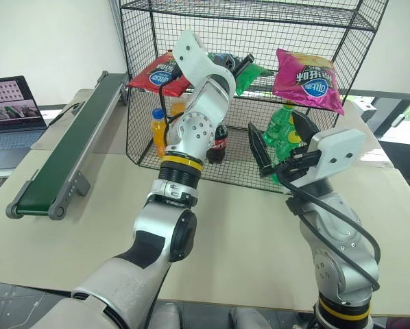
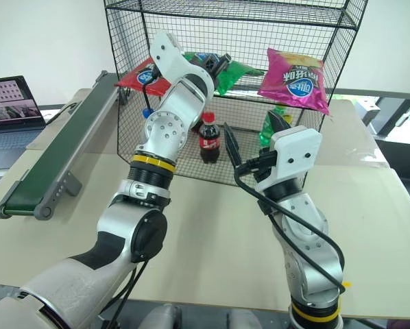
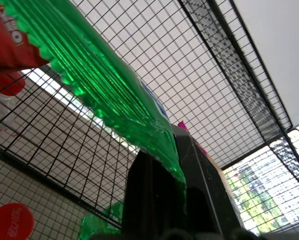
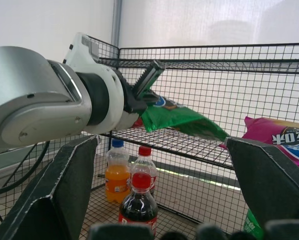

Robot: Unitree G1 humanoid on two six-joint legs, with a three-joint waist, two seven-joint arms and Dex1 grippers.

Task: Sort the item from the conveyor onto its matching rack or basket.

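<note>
Table point(image 1: 239, 226) runs wide and bare in front of the rack, plenty of room between my two arms and out to the near edge. The rack point(image 1: 260, 14) stands at the far side, open toward me, mesh on its sides and back. The conveyor point(image 1: 68, 154) lies along my left, its far end right beside the rack's left post, belt bare. A laptop point(image 1: 9, 110) sits beyond its outer edge.

Middle tier: red chip bag point(image 1: 153, 74) at the left end, magenta chip bag point(image 1: 308, 79) at the right, overhanging the front wire.

Left gripper point(image 4: 149, 82) is up at that tier, fingers clamped on one edge of the green chip bag point(image 4: 182, 117). The bag hangs over the shelf wire between red and magenta, partly overlapping the red one; I can't tell if it rests on the wire.

Right gripper point(image 1: 282, 140) hovers in front of the bottom tier, fingers spread wide, holding nothing.

Bottom tier: green bottles point(image 1: 282, 130) behind the right gripper, cola bottle point(image 4: 138, 205) and orange bottle point(image 4: 117, 172) at left.
</note>
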